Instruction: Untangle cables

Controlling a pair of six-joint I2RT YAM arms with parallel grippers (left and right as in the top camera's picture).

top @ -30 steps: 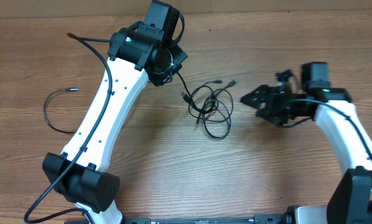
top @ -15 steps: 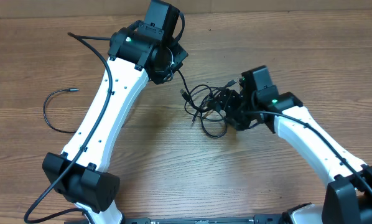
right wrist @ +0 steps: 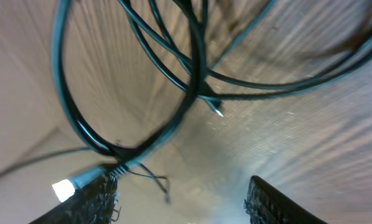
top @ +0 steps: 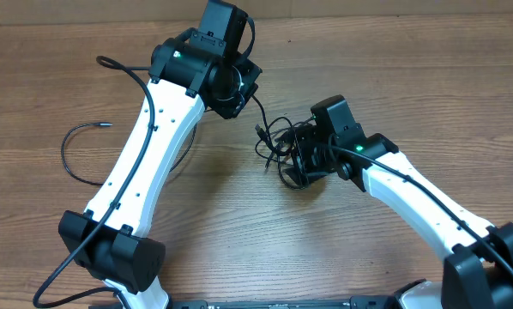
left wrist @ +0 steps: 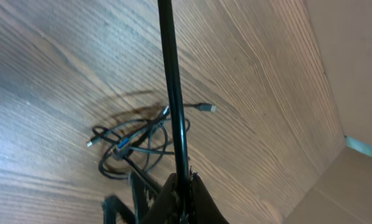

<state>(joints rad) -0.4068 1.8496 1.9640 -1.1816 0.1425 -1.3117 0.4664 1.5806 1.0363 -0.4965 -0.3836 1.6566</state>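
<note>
The cables (top: 276, 136) hang as a knotted black bundle above the table's middle, also seen in the left wrist view as the bundle (left wrist: 136, 146). One strand (left wrist: 173, 93) runs up out of it into my left gripper (left wrist: 183, 186), which is shut on it; from overhead that gripper (top: 232, 93) hangs up-left of the knot. My right gripper (top: 301, 161) is down on the bundle's right side. Its jaws (right wrist: 180, 199) stand open, with cable loops (right wrist: 192, 68) just ahead and a white-tipped plug (right wrist: 65, 188) against the left finger. A separate thin cord (top: 65, 159) with a silvery tip lies far left.
The left arm's white links (top: 145, 163) cross the table from the front left to the back. A thicker black arm cable (top: 119, 64) arcs over it. A cardboard wall (left wrist: 354, 74) stands beyond the table's far edge.
My right arm has swung left from the table's right side onto the bundle, its jaws narrowing somewhat. The left gripper has stayed shut on its strand, nearly still.
</note>
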